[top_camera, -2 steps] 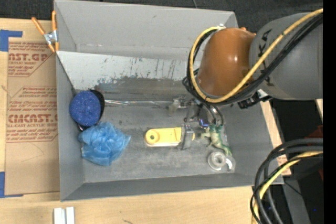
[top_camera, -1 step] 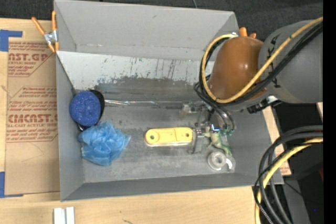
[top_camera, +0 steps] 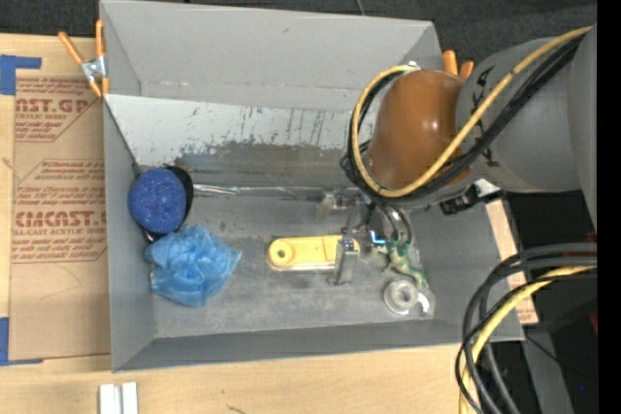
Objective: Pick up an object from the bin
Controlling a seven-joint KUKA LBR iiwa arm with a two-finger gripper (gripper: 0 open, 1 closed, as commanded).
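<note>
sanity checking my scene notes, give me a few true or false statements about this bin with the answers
1. The pincer is at the right end of the yellow flat piece. True.
2. The dark blue round thing lies at the right side of the bin. False: it lies at the left side.
3. The light blue crumpled thing lies right beside the dark blue round thing. True.
4. The yellow flat piece rests on the light blue crumpled thing. False: bare bin floor lies between them.
5. A small silvery ring lies near the bin's lower right corner. True.
</note>
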